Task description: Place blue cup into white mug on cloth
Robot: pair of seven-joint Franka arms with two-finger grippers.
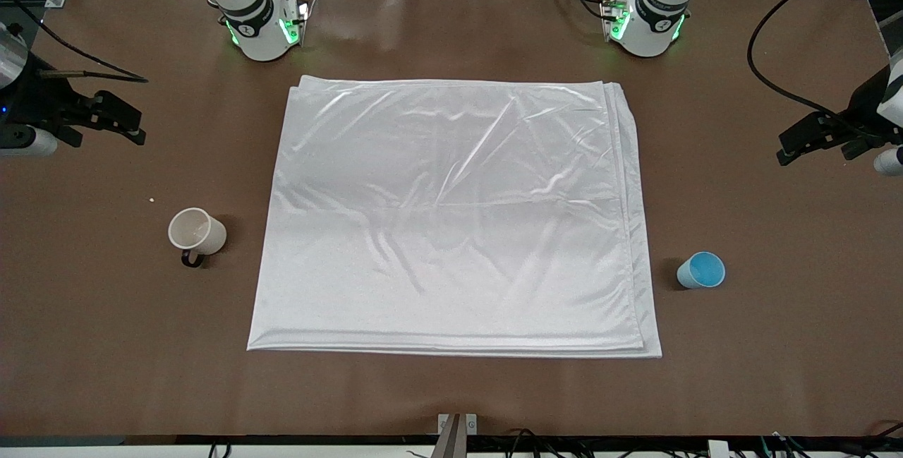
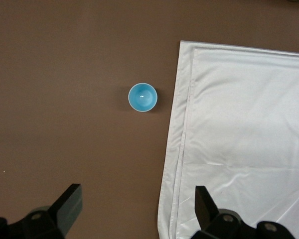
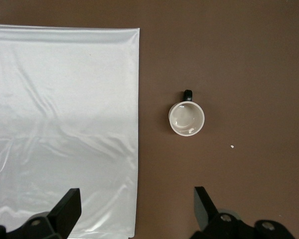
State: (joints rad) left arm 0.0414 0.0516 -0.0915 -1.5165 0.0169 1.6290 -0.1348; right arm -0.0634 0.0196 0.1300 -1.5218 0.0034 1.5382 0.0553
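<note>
**Q:** Where is the blue cup, and how does it stand?

**A:** The blue cup (image 1: 701,270) stands upright on the bare brown table (image 1: 451,387), mouth up, its long axis vertical. It sits just beside the cloth (image 1: 451,218), toward my left arm's end. I judge it is there so my left pincer (image 2: 137,211) can drop straight onto it. That pincer hangs above the table, fingers spread wide, holding nothing.

**Q:** And the mug?

**A:** The white mug (image 1: 197,231) stands upright too, near the cloth's edge toward my right arm's end, well apart from the cup. Its black handle (image 1: 191,259) points toward the front camera. My right pincer (image 3: 137,211) hangs over that end, also spread wide and empty.

**Q:** Is anything on the cloth?

**A:** Nothing yet. It lies flat in folded layers between the two, so I judge the task not yet begun.
</note>
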